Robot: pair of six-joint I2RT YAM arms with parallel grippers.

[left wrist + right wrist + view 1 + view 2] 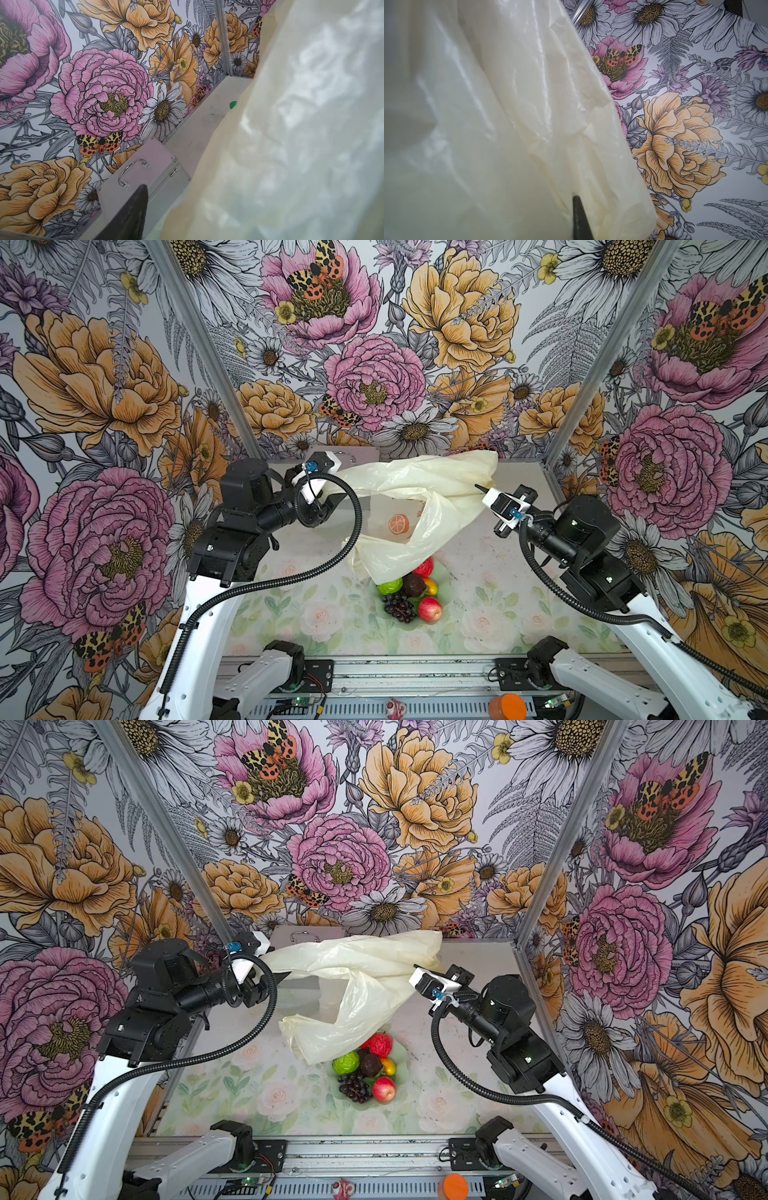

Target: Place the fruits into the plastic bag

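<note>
1. Counted in a top view: one bag [415, 485], one bowl [446, 577], one case [353, 454] and six fruits showing. These are a berry [424, 567], green ball [390, 585], avocado [413, 585], mango [431, 586], grapes [399, 608] and apple [430, 609].
2. All six fruits lie in the bowl, near the middle of the tabletop [311, 614]. The avocado is at centre, the berry at 12 o'clock, the mango at 3, the apple at 5, the grapes at 7 and the green ball at 9.
3. The bag is pale yellow, translucent and crinkled. It hangs lifted above the far half of the tabletop, strung from 9 to 3 o'clock. A loose flap droops toward 6 o'clock over the bowl's far rim, and one orange-slice print [399, 524] shows.
4. The case stands at 11 o'clock of the bag, against the back wall.
5. Right fingers [580, 220] – pinched closed on the bag's 3 o'clock end.
6. Left fingers [133, 214] – at the bag's 9 o'clock end. One finger shows bare beside the film, and they are open, not yet clamping it.
</note>
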